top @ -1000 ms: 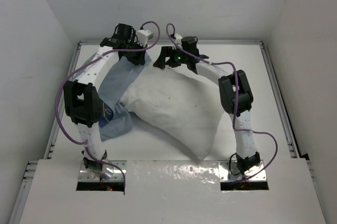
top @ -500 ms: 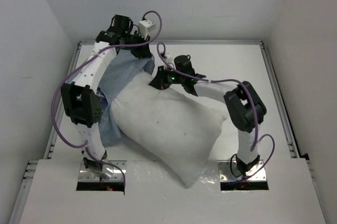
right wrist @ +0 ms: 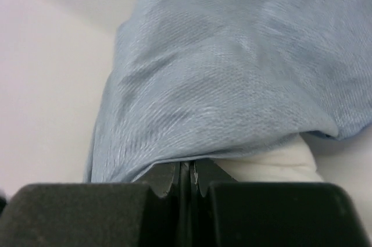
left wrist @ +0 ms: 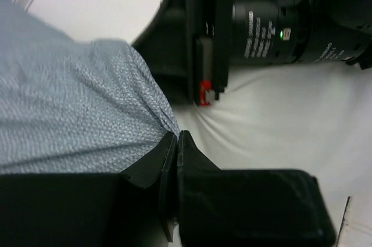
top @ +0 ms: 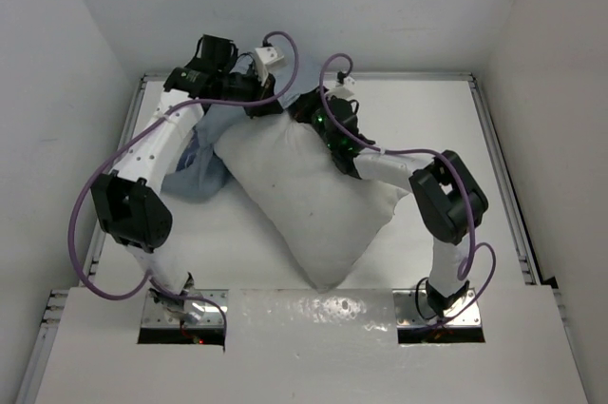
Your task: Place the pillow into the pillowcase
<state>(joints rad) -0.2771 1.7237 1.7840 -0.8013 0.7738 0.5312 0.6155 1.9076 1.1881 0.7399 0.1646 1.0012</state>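
The white pillow lies diagonally across the middle of the table, one corner toward the near edge. The blue pillowcase is bunched at its left and drawn up over its far corner. My left gripper and right gripper meet at that far corner. In the left wrist view the gripper is shut, with pillowcase cloth pinched at its tips and the pillow beside it. In the right wrist view the gripper is shut under the pillowcase edge, the pillow just beneath.
The white table has raised rails along its sides and white walls close behind and beside it. Purple cables loop above both wrists. The right arm's wrist body sits close in front of the left gripper.
The right gripper went from open to shut and rose at the pillow's far corner. The pillow swung, its near corner shifting left. The pillowcase was drawn away from the near side and rightward over the pillow's far corner.
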